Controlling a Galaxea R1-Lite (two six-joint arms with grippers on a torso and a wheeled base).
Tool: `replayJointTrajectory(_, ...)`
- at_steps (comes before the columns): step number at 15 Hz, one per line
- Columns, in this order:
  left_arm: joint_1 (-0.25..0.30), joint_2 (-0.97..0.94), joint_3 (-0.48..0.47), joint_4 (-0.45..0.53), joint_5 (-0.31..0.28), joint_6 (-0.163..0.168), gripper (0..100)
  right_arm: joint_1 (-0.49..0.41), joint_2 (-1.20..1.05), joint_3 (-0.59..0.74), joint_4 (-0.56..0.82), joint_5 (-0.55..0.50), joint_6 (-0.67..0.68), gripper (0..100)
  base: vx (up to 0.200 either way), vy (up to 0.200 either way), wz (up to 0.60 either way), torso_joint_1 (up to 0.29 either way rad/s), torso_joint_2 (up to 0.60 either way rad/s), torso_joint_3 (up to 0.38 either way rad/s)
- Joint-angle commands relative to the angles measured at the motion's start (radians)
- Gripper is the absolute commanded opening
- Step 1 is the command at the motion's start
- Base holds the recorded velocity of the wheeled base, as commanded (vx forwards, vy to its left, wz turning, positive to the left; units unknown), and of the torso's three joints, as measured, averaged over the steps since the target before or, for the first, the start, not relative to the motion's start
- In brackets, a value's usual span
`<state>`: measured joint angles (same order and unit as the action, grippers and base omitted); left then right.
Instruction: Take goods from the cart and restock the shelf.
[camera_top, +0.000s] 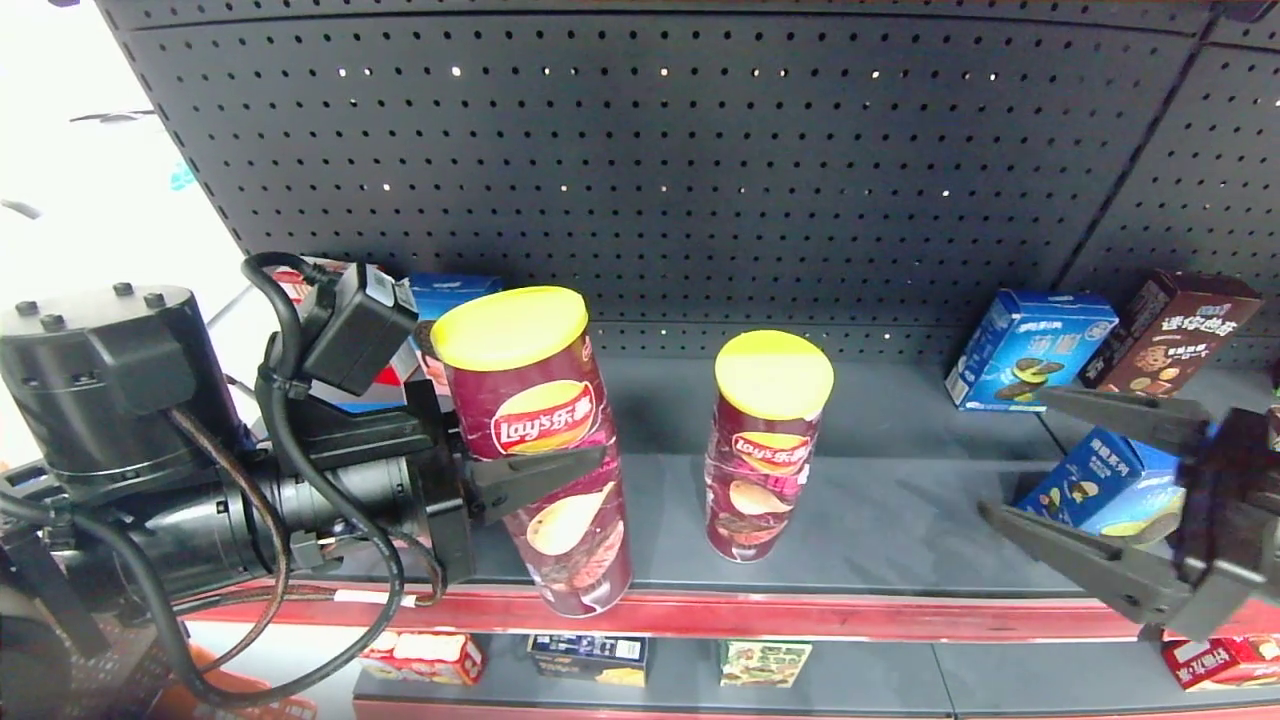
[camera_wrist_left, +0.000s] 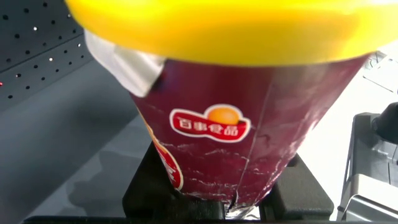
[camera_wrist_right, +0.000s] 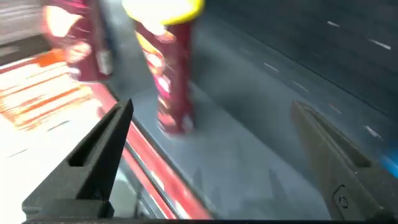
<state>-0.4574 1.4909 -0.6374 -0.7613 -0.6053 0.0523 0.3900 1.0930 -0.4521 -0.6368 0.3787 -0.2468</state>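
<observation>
A chip can (camera_top: 530, 400) with a yellow lid is grasped by the left gripper (camera_top: 565, 465) at the centre-left of the head view. One dark finger (camera_top: 530, 472) is seen laid across its maroon body, and the can is tilted, with its lid leaned toward the left of the frame. Its base is seen against the red front strip (camera_top: 850, 615) of the shelf (camera_top: 900, 520); whether it is touching the shelf cannot be told. In the left wrist view the same can is seen close up between the black fingers, with its yellow lid along the top of the frame. A second chip can (camera_top: 765, 450) is stood upright on the grey shelf at the centre of the frame, just to the right of the held one and apart from it. The right gripper (camera_top: 1012, 452) is held at the right edge of the frame with its fingers spread wide and nothing between them. A blue box (camera_top: 1100, 485) is partly hidden behind it. Further back, at the upper right, another blue box (camera_top: 1030, 350) and a brown box (camera_top: 1170, 335) are leaned against the perforated back panel (camera_top: 650, 170). Small packages (camera_top: 588, 658) are laid on the lower shelf along the bottom of the frame.
</observation>
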Motion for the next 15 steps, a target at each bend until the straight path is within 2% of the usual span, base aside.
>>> replayJointTrajectory(1,-0.001,0.002,-0.002,0.0,-0.001,0.0,0,-0.037,-0.42,0.124,0.256,-0.208,0.029,100,0.0,0.0,0.0,0.0,0.0,0.0)
replayJointTrajectory(5,-0.001,0.002,-0.022,0.0,-0.001,0.0,0,-0.089,-0.702,0.346,0.31,-0.311,0.098,100,0.0,0.0,0.0,0.0,0.0,0.0)
replayJointTrajectory(6,-0.003,0.003,-0.025,0.002,-0.001,0.0,0,-0.132,-0.783,0.397,0.327,-0.347,0.109,100,0.0,0.0,0.0,0.0,0.0,0.0)
replayJointTrajectory(8,-0.003,0.002,-0.021,0.002,-0.001,0.0,0,-0.178,-0.871,0.431,0.379,-0.38,0.133,100,0.0,0.0,0.0,0.0,0.0,0.0)
replayJointTrajectory(10,-0.004,0.002,-0.013,0.002,-0.001,0.0,0,-0.24,-0.995,0.451,0.502,-0.399,0.138,100,0.0,0.0,0.0,0.0,0.0,0.0)
replayJointTrajectory(12,-0.007,-0.001,-0.005,0.003,-0.001,0.0,0,-0.241,-1.001,0.452,0.523,-0.474,0.153,100,0.0,0.0,0.0,0.0,0.0,0.0)
replayJointTrajectory(15,-0.009,-0.001,-0.005,0.003,-0.001,0.0,0,-0.241,-1.001,0.451,0.571,-0.419,0.162,100,0.0,0.0,0.0,0.0,0.0,0.0)
